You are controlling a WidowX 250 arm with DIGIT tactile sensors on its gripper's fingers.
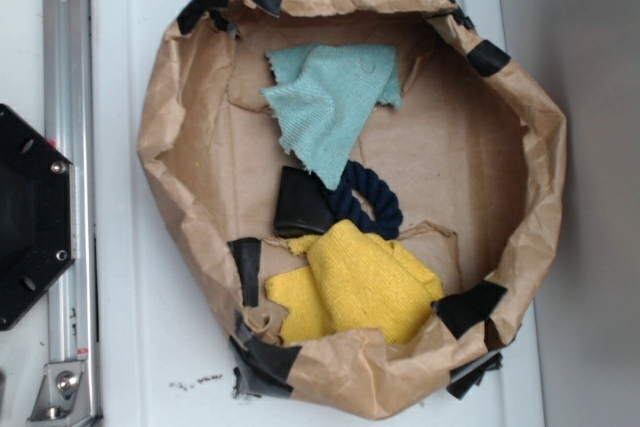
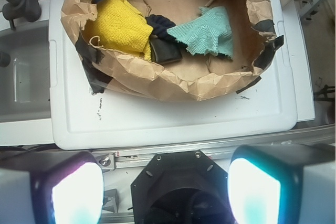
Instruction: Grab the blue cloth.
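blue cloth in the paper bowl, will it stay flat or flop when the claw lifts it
The blue cloth looks thin and woven with ragged edges, so it will probably drape and fold rather than hold its shape. It seems light, so a pinch should lift it. One corner overlaps the dark rope, so it might drag there briefly. The claw appears open, well away from it.

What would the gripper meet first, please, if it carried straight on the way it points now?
Probably the black mount below, between the gripper's open fingers, not the blue cloth in the paper bag; depth is unclear.
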